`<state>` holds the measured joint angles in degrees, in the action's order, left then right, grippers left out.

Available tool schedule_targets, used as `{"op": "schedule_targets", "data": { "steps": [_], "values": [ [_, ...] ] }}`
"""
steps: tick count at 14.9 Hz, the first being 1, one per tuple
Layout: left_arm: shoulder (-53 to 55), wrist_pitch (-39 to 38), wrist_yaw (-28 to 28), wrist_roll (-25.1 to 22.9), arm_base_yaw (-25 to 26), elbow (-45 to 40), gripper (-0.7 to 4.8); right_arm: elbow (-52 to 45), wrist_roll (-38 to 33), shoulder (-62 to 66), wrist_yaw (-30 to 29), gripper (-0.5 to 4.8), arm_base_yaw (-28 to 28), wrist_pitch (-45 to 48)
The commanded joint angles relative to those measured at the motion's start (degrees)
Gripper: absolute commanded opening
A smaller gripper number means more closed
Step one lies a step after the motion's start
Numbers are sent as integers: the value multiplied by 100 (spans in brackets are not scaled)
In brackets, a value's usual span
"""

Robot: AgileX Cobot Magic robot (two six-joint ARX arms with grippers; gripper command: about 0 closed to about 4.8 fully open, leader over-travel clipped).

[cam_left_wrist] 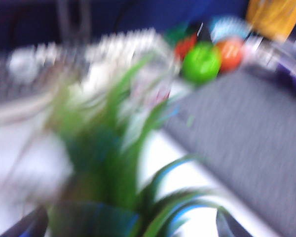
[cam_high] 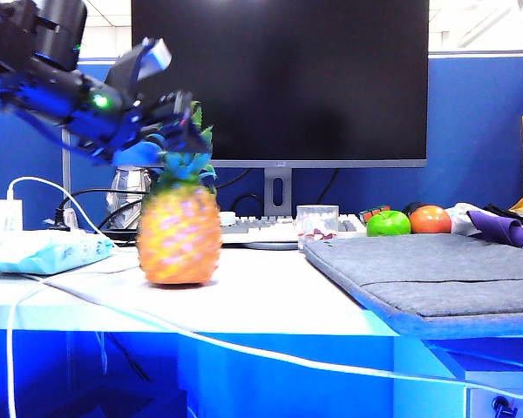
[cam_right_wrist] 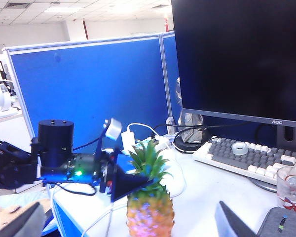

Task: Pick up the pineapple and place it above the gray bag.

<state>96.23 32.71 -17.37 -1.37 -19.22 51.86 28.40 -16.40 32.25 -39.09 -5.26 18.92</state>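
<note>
The pineapple point(cam_high: 179, 231) stands upright on the white desk, left of centre, orange-yellow with a green-blue crown. My left gripper point(cam_high: 181, 131) reaches in from the upper left and is level with the crown, open. In the blurred left wrist view the crown leaves point(cam_left_wrist: 123, 163) lie between the left gripper's point(cam_left_wrist: 130, 228) two dark fingertips. The gray bag point(cam_high: 436, 270) lies flat on the right, apart from the pineapple. My right gripper point(cam_right_wrist: 129, 217) is open and empty, hanging well back from the pineapple point(cam_right_wrist: 150, 212); it does not show in the exterior view.
A green apple point(cam_high: 388, 223) and an orange fruit point(cam_high: 430, 219) sit behind the bag. A glass cup point(cam_high: 316, 222), a keyboard point(cam_high: 257, 229) and a monitor point(cam_high: 279, 78) stand behind. A light blue packet point(cam_high: 44, 251) lies at left. A white cable point(cam_high: 244, 348) crosses the desk front.
</note>
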Motion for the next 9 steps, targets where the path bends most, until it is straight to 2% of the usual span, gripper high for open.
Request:
{"op": "schedule_targets", "data": {
  "steps": [1,2,3,6,8,9],
  "values": [
    [254,737,-87,251,-28,39,163,35,15,-4,-26,479,-7,105],
    [280,575,-177,258,-28,39,19,35,15,-7,-26,479,-7,105],
    [337,551,-356,269,-28,39,-4,35,15,-9,-26,479,-7,105],
    [367,728,-782,361,-35,39,-5,33,17,-9,-26,479,-7,92],
    [367,1364,-1388,422,-94,83,-4,33,17,-9,-26,479,-7,87],
    [365,1473,-1504,516,-201,247,-4,33,17,-9,-26,479,-7,61]
  ]
}}
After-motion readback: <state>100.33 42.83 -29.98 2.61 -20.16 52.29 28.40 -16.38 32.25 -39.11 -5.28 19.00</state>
